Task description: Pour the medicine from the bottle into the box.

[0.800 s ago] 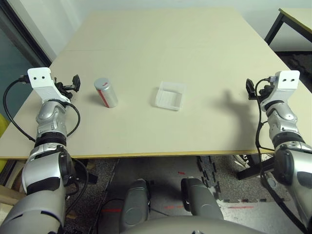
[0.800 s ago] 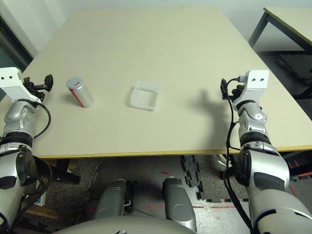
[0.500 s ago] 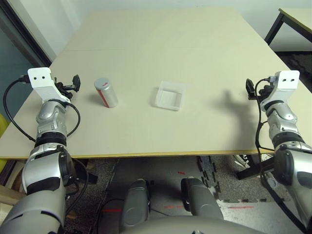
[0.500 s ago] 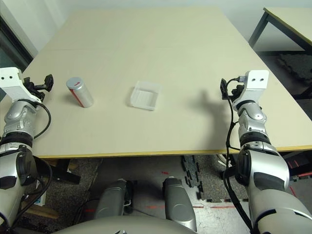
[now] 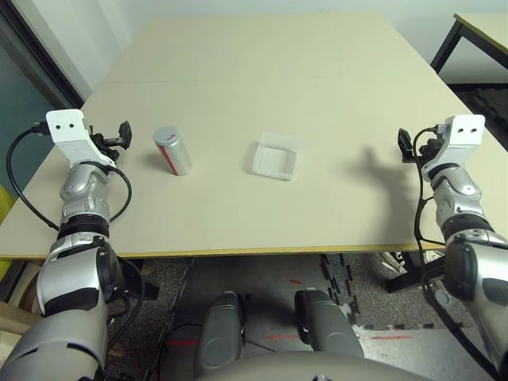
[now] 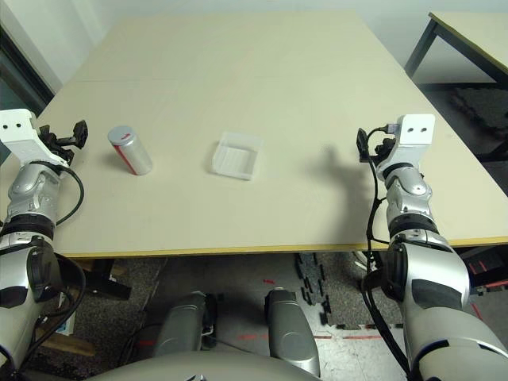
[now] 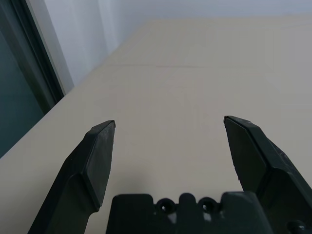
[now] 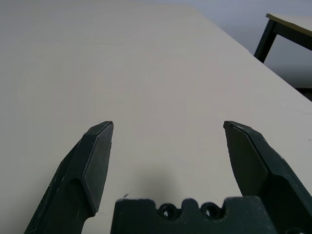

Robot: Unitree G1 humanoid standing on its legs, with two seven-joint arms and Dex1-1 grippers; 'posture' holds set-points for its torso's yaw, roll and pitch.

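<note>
So, barely anything has been changed: both arms have been nudged a touch inward, the right one a bit more obviously, while the bottle [image 5: 173, 151] and box [image 5: 271, 174] haven't been budged. Looks like the reach is only just being started, so nothing's been poured.

Both the left gripper [image 7: 169, 118] and right gripper [image 8: 168, 122] are spread wide, with nothing held. The bottle is stood upright just to the right of the left gripper, so that's probably the hand to be used. The box is placed farther right, between the two hands, past the bottle. No pills can be made out.

Everything's set on a plain beige table [image 5: 238, 222], with a faint seam beyond the hands. A second table [image 5: 488, 30] can be seen past the right gripper, and a pale wall [image 5: 262, 6] at the back.
</note>
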